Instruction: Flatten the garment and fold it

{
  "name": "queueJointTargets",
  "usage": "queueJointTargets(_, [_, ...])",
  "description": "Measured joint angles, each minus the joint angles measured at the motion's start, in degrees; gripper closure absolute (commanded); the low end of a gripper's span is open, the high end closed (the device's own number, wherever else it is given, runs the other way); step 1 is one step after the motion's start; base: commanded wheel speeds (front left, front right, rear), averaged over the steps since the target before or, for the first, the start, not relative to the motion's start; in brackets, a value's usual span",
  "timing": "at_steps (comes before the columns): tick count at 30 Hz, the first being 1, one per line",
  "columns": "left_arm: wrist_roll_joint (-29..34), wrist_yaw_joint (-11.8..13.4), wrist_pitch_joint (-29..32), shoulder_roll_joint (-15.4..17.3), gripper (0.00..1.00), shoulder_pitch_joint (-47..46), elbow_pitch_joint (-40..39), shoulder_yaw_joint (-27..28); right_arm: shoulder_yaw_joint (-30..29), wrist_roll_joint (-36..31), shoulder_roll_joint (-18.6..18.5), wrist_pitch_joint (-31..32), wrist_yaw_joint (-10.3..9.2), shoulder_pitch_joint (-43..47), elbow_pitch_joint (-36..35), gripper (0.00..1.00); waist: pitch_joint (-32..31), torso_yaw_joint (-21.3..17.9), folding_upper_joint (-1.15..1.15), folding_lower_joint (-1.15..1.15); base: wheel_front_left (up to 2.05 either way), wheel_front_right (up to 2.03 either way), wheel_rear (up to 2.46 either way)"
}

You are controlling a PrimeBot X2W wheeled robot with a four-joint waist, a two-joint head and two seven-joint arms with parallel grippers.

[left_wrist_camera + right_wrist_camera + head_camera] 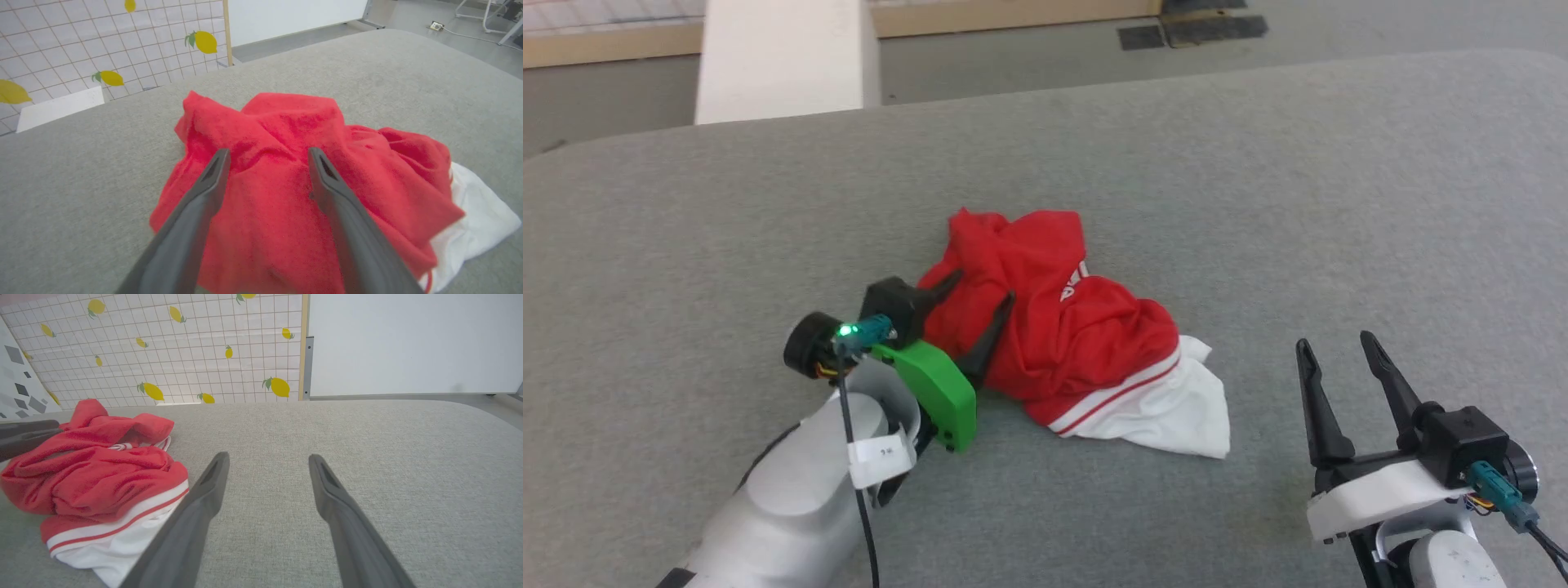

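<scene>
Garment (1086, 343) lies crumpled mid-frame in the head view, long axis upper left to lower right, left gripper (983, 287) nearer, spread empty over its left edge; right gripper (1336, 343), also spread, well apart lower right.

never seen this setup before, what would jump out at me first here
The garment, a crumpled bright red heap with a white sleeve spilling out, lies in the middle of the grey table. The left tool is at its left edge, fingers spread open over the red cloth. The right tool stands open over bare table to the right.
</scene>
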Motion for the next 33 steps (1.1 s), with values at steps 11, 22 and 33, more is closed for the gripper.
queueJointTargets(11, [9.21, 6.78, -0.24, 2.71, 0.0, 15.22, -21.9, 17.46, -1.38, -1.05, 0.01, 0.0, 0.0, 2.02, 0.52, 0.0, -5.31, 4.96, 0.0, 0.0, 0.0, 0.0, 0.0])
queueJointTargets(22, [17.71, 8.11, -0.24, -2.81, 0.0, 35.14, -32.16, 29.54, -1.23, -1.26, 0.02, 0.08, 0.0, 4.99, 0.56, 0.0, -9.71, 8.46, 0.0, 0.0, 0.0, 0.0, 0.0])
queueJointTargets(33, [22.72, 1.04, -0.24, -7.03, 0.0, 37.77, -29.5, 33.29, -0.07, -0.92, 0.01, 0.35, 0.0, 5.19, 0.53, 0.0, -9.85, 7.76, 0.0, 0.0, 0.0, 0.0, 0.0])
